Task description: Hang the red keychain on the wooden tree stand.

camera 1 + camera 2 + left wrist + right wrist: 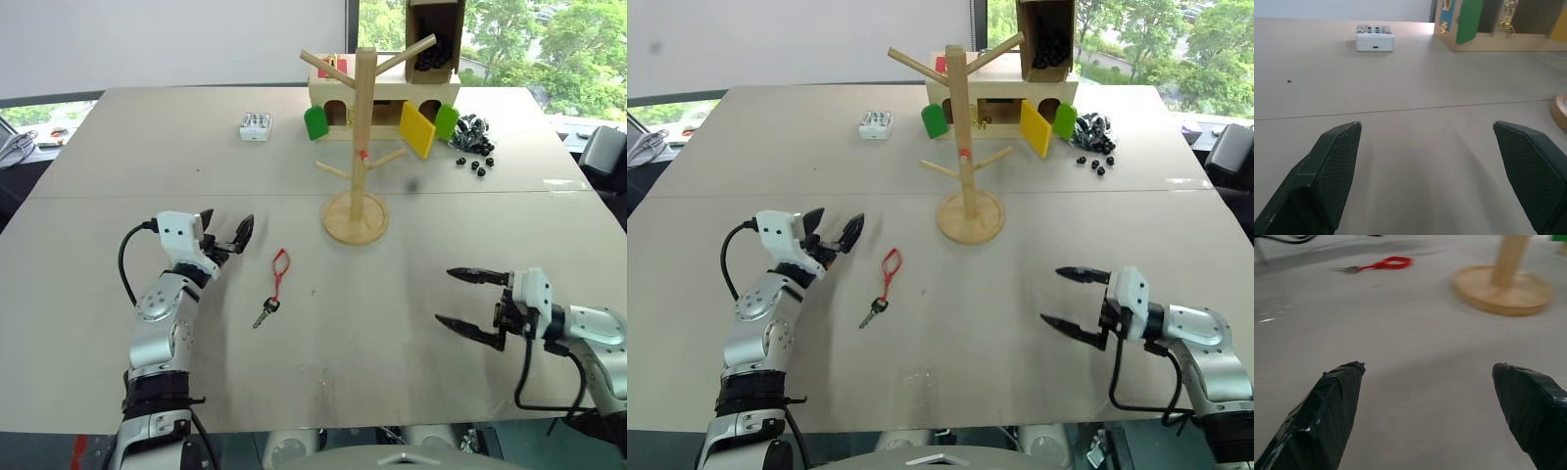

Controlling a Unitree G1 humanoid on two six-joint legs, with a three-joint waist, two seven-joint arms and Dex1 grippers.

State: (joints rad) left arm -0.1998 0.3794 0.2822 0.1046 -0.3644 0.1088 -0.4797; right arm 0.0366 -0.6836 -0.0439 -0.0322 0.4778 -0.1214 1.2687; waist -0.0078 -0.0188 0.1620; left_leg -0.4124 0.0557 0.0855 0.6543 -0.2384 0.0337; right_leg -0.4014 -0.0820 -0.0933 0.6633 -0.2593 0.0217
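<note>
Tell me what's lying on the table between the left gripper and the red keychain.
Nothing: in the left eye view, bare tabletop separates the open left gripper from the red keychain, which lies flat just beside it.

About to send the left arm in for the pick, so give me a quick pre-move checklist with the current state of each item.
1. Left end effector open and empty: ok.
2. Right end effector open, empty and well to the right of the pick area: ok.
3. Red keychain lying flat on the table, unobstructed, just right of the left end effector: ok.
4. Cord loop reachable without touching the key: cannot tell; both lie flat together.
5. Wooden tree stand upright on its disc base, pegs free: ok.
6. Path from keychain to stand free of other objects: ok.
</note>
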